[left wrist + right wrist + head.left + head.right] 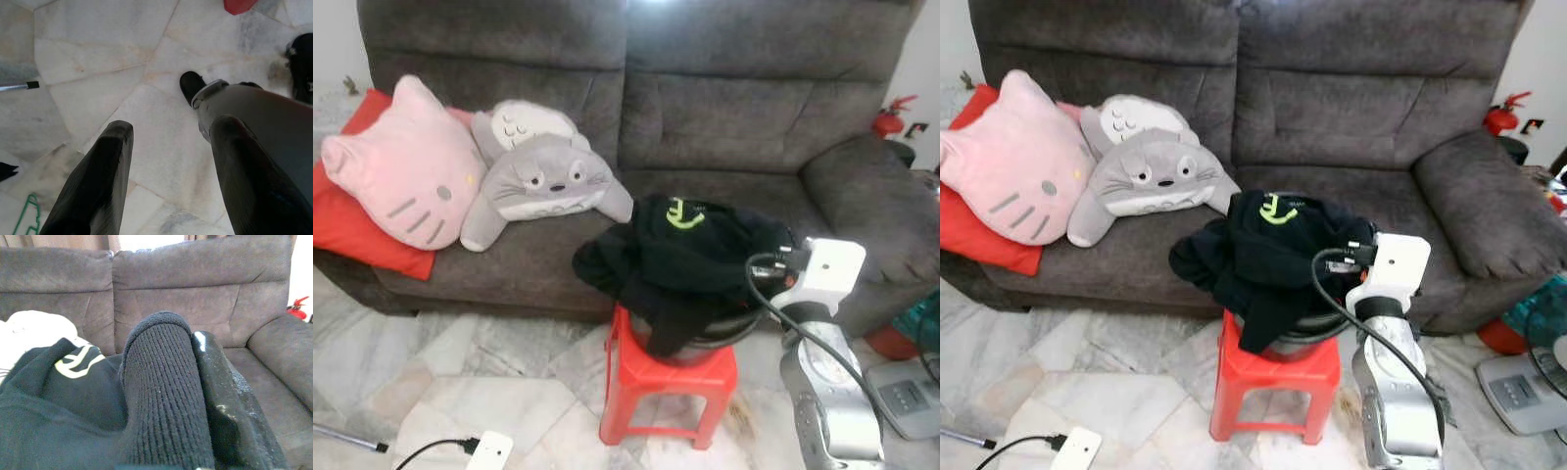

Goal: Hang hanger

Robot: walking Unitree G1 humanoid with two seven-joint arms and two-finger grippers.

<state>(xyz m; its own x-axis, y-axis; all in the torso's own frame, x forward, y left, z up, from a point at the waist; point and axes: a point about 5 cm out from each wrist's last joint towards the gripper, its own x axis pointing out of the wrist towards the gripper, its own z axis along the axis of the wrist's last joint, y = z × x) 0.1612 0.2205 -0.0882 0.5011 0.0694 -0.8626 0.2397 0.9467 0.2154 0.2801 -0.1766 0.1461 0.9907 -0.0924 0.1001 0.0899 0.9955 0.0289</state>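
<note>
A thin green hanger [27, 215] lies on the pale marble floor [98, 63]; just its corner shows at the edge of the left wrist view, near the left gripper [168, 129]. That gripper hangs low, jaws spread wide and holding nothing, with the robot's own grey leg [254, 112] beside it.

The right wrist view adds a ribbed black cuff [161, 382] lying across the right gripper [195, 340]; whether the jaws are closed on it I cannot tell. The cuff belongs to a black garment [690, 250] with a yellow-green mark [684, 214], too curled to read.

From the head, the garment is heaped over a metal basin [705, 348] on a red plastic stool [671, 387], with the right arm [822, 392] raised beside it. Behind is a grey sofa [734, 108] bearing a pink cat cushion [406, 166], a grey plush toy [543, 181] and a red cushion [352, 230]. The white top of the left gripper shows over the floor, a scale [906, 397] to the right, and a red fire extinguisher [889, 117] beyond the sofa arm.
</note>
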